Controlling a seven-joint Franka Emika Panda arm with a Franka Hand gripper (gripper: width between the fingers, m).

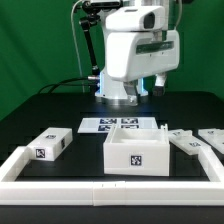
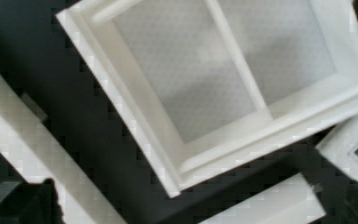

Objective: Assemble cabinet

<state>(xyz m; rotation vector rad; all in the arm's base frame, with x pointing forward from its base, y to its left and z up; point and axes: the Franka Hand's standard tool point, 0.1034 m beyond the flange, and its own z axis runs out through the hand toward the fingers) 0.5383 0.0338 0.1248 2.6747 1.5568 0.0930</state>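
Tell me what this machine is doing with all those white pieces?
A robot arm is putting a small cabinet together. Its gripper hangs above the cabinet, a white open-topped box on the black table, and touches nothing. Its fingers are open. A blocky loose part lies toward the exterior view's left and flat panels toward its right, not yet fitted.

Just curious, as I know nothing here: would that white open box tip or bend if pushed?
The cabinet looks stiff, since its walls are thick and flat. It is wider than tall, so it would probably slide, not tip. Open and hollow, it is likely light.
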